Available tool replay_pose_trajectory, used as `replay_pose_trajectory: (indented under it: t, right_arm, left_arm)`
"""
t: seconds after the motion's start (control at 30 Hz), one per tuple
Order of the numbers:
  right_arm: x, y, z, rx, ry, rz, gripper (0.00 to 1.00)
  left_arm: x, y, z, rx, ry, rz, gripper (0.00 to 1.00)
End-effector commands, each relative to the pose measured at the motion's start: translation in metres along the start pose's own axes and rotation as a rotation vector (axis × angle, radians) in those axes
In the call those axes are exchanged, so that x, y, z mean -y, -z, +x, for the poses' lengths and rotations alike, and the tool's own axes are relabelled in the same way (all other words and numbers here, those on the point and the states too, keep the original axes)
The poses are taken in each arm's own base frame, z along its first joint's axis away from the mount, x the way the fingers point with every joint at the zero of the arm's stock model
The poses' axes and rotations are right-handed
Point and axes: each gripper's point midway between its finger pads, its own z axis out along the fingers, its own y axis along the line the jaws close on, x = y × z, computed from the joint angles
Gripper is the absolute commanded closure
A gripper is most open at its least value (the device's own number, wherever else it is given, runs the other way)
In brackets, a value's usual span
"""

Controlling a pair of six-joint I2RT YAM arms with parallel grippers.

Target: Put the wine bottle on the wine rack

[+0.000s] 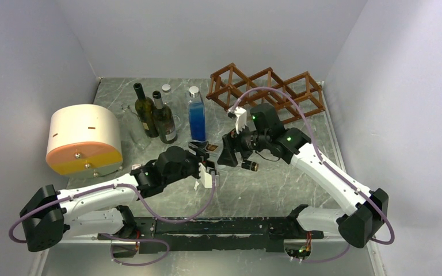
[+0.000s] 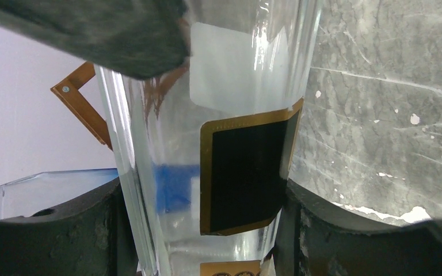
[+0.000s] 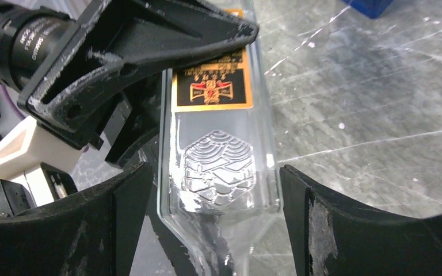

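Note:
The wine bottle [image 1: 217,154] is clear glass with a black and gold label and a dark cap. It lies on its side between my two grippers, near the table's middle. My left gripper [image 1: 205,161] is shut on its body; in the left wrist view both fingers [image 2: 63,230] press the glass [image 2: 230,86]. My right gripper [image 1: 233,154] is open. Its jaws straddle the bottle's shoulder [image 3: 218,167] with thin gaps on both sides. The reddish-brown lattice wine rack [image 1: 267,92] stands at the back right, behind the right arm.
Two dark green bottles [image 1: 145,112] [image 1: 164,119] and a clear bottle of blue liquid [image 1: 197,115] stand at the back centre-left. A white and orange drum [image 1: 83,138] sits at the left. Grey walls enclose the marbled table [image 1: 276,190].

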Motion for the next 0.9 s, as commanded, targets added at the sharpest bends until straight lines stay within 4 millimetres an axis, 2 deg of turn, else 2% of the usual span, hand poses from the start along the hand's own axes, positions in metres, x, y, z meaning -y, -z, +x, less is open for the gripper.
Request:
replay_pose_trajectory:
  t: [0.0,0.2,0.5,0.87]
  right_arm:
    - [-0.016,0.001,0.014,-0.036,0.037,-0.067,0.18]
    - [-0.012,0.0,0.024,-0.063,0.035,-0.037,0.18]
    - [-0.016,-0.01,0.037,-0.104,0.0,-0.079,0.17]
    - [-0.024,-0.002,0.031,-0.057,0.024,-0.097,0.11]
  left_arm:
    - [-0.063,0.007,-0.032,0.106,-0.011,-0.231,0.93]
    - [-0.064,0.01,-0.031,0.108,-0.006,-0.247,0.93]
    - [-0.071,0.015,-0.024,0.07,0.045,-0.29,0.89]
    - [-0.07,0.015,-0.02,0.059,0.082,-0.307,0.89]
